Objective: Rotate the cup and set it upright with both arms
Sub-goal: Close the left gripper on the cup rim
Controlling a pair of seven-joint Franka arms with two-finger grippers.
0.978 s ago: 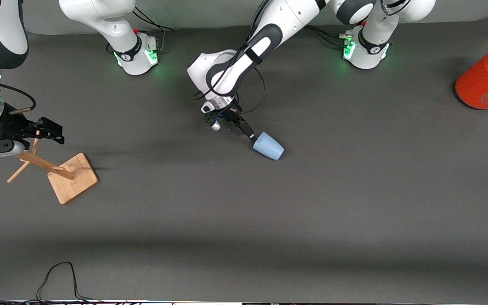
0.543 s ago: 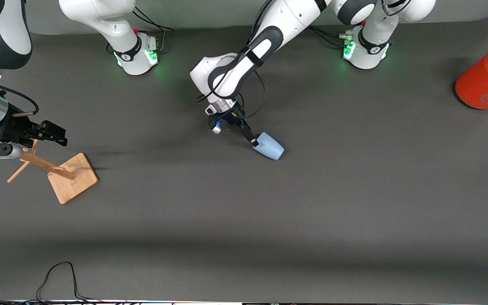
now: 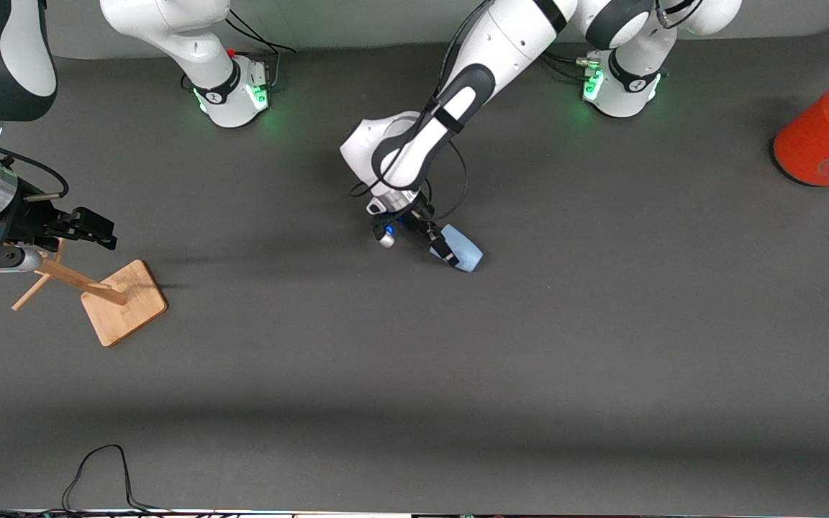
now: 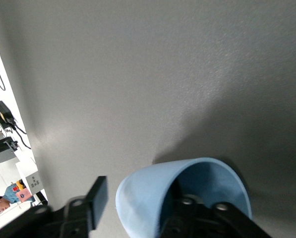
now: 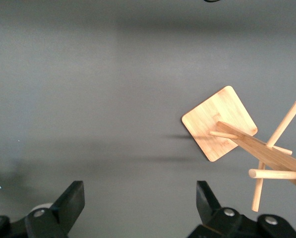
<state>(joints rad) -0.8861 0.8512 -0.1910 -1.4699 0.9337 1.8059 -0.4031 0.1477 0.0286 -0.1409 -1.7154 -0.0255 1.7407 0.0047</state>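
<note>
Near the middle of the table, a little toward the robots' edge, the cup [image 3: 463, 250] lies on its side on the dark mat, and the left gripper [image 3: 443, 252] is right at its mouth. From the left wrist view you can see it plainly: one finger [image 4: 187, 218] sits inside the open mouth of the cup [image 4: 152, 198], the other finger [image 4: 97, 196] stands outside the wall with a clear gap, so the jaws straddle the rim, partly spread and not pinched onto it. Over at the right arm's end of the table, the right gripper [image 3: 87, 226] hangs above the wooden peg stand [image 3: 123, 302], jaws spread wide with nothing between them; the right wrist view shows both fingertips [image 5: 71, 203] apart over bare mat, the stand [image 5: 219, 129] off to one side. At the corner by the left arm's base stands the orange can [image 3: 828, 137], well apart from the cup.
</note>
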